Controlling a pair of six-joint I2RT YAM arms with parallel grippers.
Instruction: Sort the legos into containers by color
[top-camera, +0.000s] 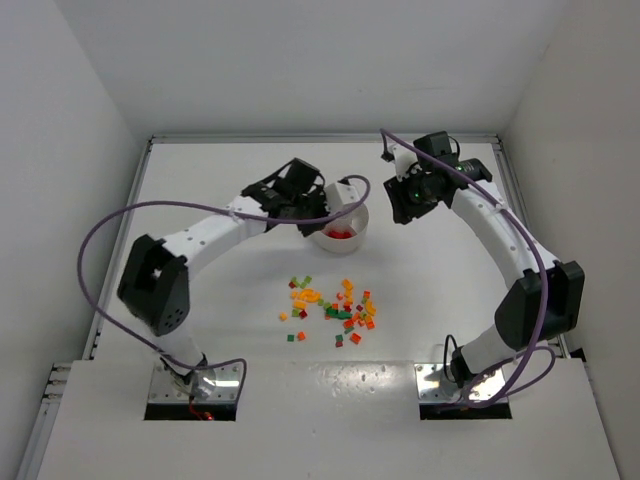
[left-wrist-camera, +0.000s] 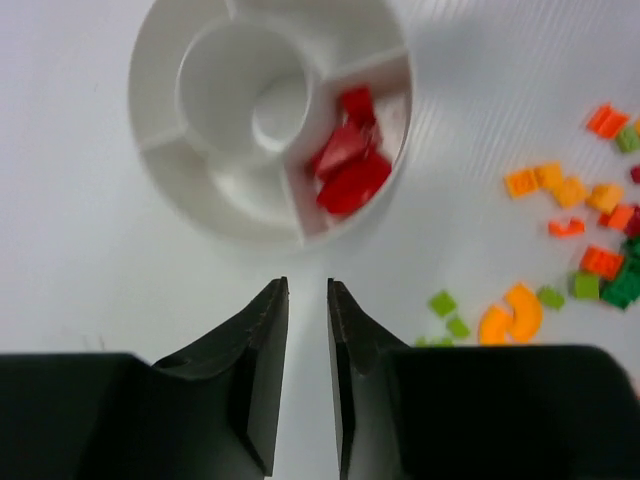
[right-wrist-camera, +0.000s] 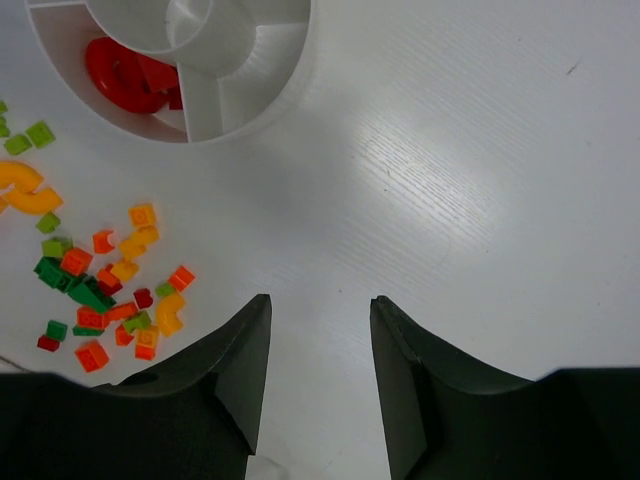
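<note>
The round white dish with its wedge containers stands at mid-table. One wedge holds red legos, also visible in the right wrist view as red legos. Loose legos in red, orange, yellow and green lie scattered on the table nearer the arm bases. My left gripper hovers just short of the dish's rim, its jaws a narrow gap apart with nothing between them. My right gripper hangs open and empty over bare table to the right of the dish.
White walls close in the table on the left, back and right. A purple cable loops off each arm. The loose bricks lie left of the right gripper and nearer the arm bases than the left one.
</note>
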